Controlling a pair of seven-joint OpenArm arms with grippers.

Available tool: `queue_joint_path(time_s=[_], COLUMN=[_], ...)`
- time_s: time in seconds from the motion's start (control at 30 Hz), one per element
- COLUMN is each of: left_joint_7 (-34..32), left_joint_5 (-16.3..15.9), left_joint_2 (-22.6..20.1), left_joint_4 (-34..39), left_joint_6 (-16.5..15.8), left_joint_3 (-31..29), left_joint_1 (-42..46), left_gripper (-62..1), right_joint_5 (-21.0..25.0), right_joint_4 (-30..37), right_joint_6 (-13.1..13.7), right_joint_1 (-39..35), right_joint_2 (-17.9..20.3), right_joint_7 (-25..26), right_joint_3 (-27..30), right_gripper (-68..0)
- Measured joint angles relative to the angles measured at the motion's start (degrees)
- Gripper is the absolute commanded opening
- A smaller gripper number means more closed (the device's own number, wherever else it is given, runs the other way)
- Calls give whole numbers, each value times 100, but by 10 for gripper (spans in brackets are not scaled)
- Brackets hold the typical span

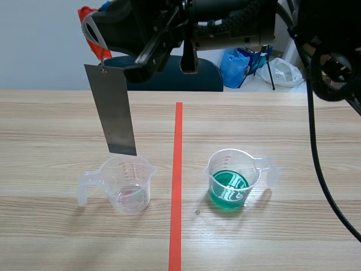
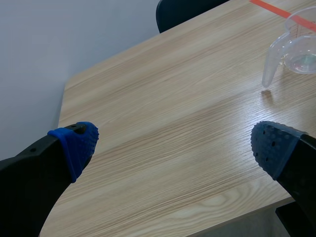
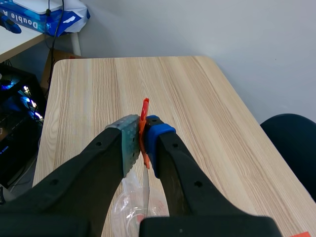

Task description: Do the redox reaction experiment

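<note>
High in the scene view my right gripper (image 1: 95, 35), on an arm reaching in across the top, is shut on a red tag (image 1: 89, 22). From the tag hangs a grey metal plate (image 1: 115, 110), its lower edge just over the rim of the left clear measuring cup (image 1: 127, 183). That cup holds a little pale liquid. The right wrist view shows the tag (image 3: 144, 121) pinched in the gripper (image 3: 140, 143), with the cup (image 3: 131, 210) below. Another cup (image 1: 231, 180) holds green liquid. My left gripper (image 2: 173, 143) is open over bare table, the clear cup (image 2: 298, 47) ahead of it.
A red tape line (image 1: 176, 180) runs between the two cups. A dark chair (image 1: 186, 76) stands behind the table's far edge, with bags (image 1: 242, 65) on the floor beyond. The table's edge (image 2: 66, 94) and a wall lie beside the left gripper.
</note>
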Motion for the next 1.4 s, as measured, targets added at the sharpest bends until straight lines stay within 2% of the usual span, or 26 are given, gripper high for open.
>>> queue_joint_path(time_s=[0.2,0.47,0.6,0.7,1.17,1.4], left_joint_7=[0,0,0,0,0,0], left_joint_5=[0,0,0,0,0,0], left_joint_2=[0,0,0,-2,0,-2], left_joint_4=[0,0,0,0,0,0], left_joint_6=[0,0,0,0,0,0], left_joint_3=[0,0,0,0,0,0], left_joint_1=[0,0,0,0,0,0], left_gripper=[14,14,14,14,14,14], right_joint_5=[-4,-396,-636,-782,-1871,-2389], right_joint_4=[-140,-741,-935,-1174,-2111,-2321], right_joint_6=[0,28,28,28,31,28], right_joint_1=[0,-2,-2,-2,-2,-2], right_joint_2=[-26,-66,-162,-240,-461,-522], right_joint_7=[116,640,669,909,1816,2013], right_joint_3=[-44,-485,-612,-713,-1211,-1226], right_gripper=[-669,-669,-669,-669,-669,-669])
